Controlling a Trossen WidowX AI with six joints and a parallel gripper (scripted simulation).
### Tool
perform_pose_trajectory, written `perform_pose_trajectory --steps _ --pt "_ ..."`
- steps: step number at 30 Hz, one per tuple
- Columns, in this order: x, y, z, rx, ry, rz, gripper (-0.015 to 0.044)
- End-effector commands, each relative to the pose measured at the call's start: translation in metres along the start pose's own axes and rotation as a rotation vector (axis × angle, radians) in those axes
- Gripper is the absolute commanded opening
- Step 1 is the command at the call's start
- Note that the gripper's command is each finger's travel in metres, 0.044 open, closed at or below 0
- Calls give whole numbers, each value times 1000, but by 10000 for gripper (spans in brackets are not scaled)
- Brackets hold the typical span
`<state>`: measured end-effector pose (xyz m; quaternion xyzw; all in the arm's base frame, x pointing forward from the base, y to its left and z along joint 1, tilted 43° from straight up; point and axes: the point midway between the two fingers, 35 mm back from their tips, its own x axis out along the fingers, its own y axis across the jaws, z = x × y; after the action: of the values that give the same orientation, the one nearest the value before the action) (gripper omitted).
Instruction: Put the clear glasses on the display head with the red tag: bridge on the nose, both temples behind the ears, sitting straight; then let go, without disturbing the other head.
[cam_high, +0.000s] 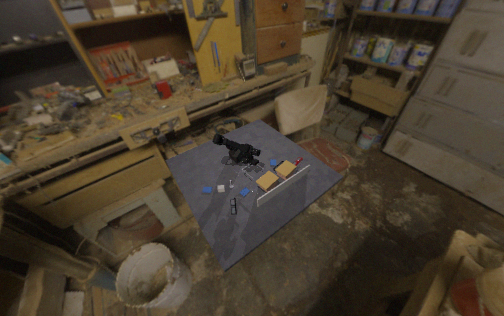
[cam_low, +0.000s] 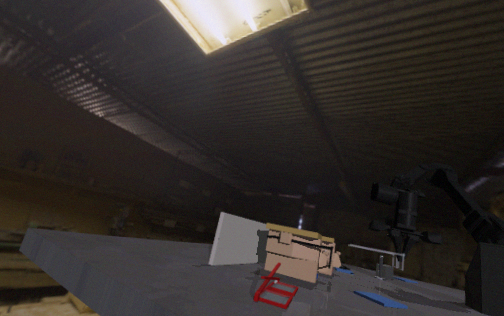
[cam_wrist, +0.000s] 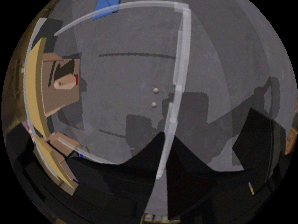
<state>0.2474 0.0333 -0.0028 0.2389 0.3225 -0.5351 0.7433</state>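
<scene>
The clear glasses (cam_low: 375, 249) (cam_wrist: 185, 55) hang above the mat with both temples unfolded toward the heads. My gripper (cam_low: 400, 254) (cam_wrist: 165, 136) is shut on their front frame, near one end in the wrist view. The red-tag head (cam_high: 267, 181) (cam_wrist: 55, 90) has a flat tan top and bare face; a small red patch (cam_wrist: 77, 79) shows beside its nose. The glasses are in front of it, apart from it. The other head (cam_high: 286, 170) (cam_low: 291, 267) (cam_wrist: 64, 145) stands beside it and wears dark glasses. The ears of the red-tag head are hidden.
A pale upright panel (cam_high: 284, 188) (cam_low: 235, 240) stands behind the heads. Red glasses (cam_high: 299, 161) (cam_low: 275, 292) lie beside the other head. Black glasses (cam_high: 233, 206), blue flat pieces (cam_high: 244, 192) (cam_low: 381, 299) and a white block (cam_high: 221, 188) are on the grey mat (cam_high: 295, 210).
</scene>
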Motion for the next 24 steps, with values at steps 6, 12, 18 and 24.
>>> perform_pose_trajectory --steps 6,12,18,24 --pt "10 -2 0 -9 -8 -2 0" --pt "11 1 0 -9 -8 -2 0" --pt "12 8 0 -9 -8 1 0" --pt "13 16 0 -8 -8 6 0"
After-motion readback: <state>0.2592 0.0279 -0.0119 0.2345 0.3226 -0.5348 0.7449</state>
